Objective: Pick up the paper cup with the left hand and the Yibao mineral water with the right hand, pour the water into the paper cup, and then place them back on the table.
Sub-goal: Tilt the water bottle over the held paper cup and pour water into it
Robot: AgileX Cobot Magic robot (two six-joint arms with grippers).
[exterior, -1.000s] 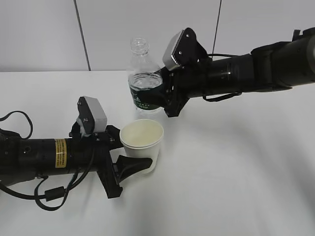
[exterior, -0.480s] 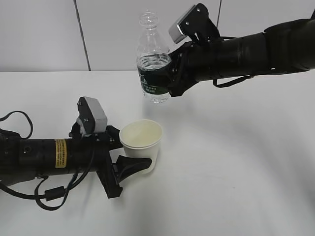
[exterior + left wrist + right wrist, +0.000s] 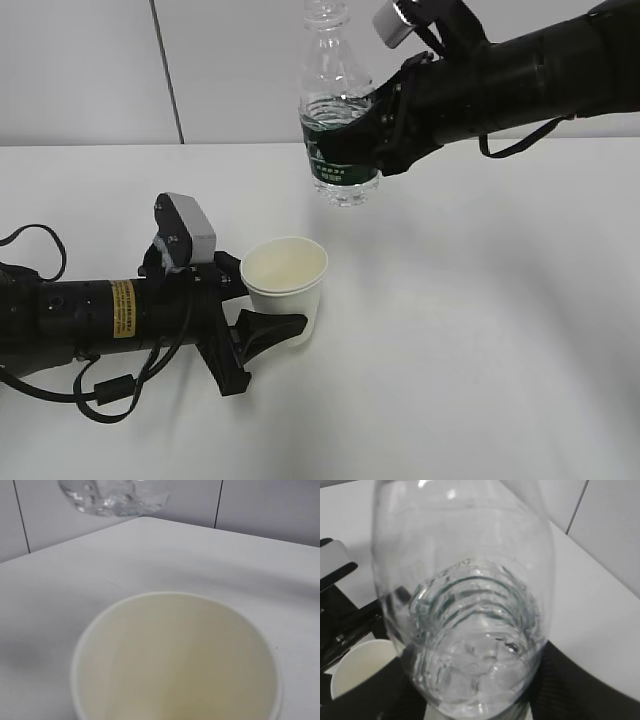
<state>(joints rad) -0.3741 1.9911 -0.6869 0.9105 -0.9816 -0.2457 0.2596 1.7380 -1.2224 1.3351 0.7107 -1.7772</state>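
The cream-white paper cup (image 3: 285, 285) stands upright between the fingers of my left gripper (image 3: 283, 318), which is shut on its lower half, low over the table (image 3: 480, 330). In the left wrist view the cup's empty inside (image 3: 175, 660) fills much of the lower half of the frame and hides the fingers. My right gripper (image 3: 378, 135) is shut on the green label band of the Yibao mineral water (image 3: 338, 120) and holds it upright in the air, above and behind the cup, partly filled. The bottle's base shows in the left wrist view (image 3: 112, 495). The right wrist view shows the bottle (image 3: 470, 630) close up and the cup (image 3: 355, 667) below it.
The left arm with its yellow sticker (image 3: 122, 310) lies low across the table's left side, with a black cable (image 3: 100, 400) looped beside it. A grey-white wall (image 3: 90, 70) stands behind the table.
My right gripper has lifted the bottle off the table, upward and to the right. The cup and my left gripper have shifted very slightly up and left.
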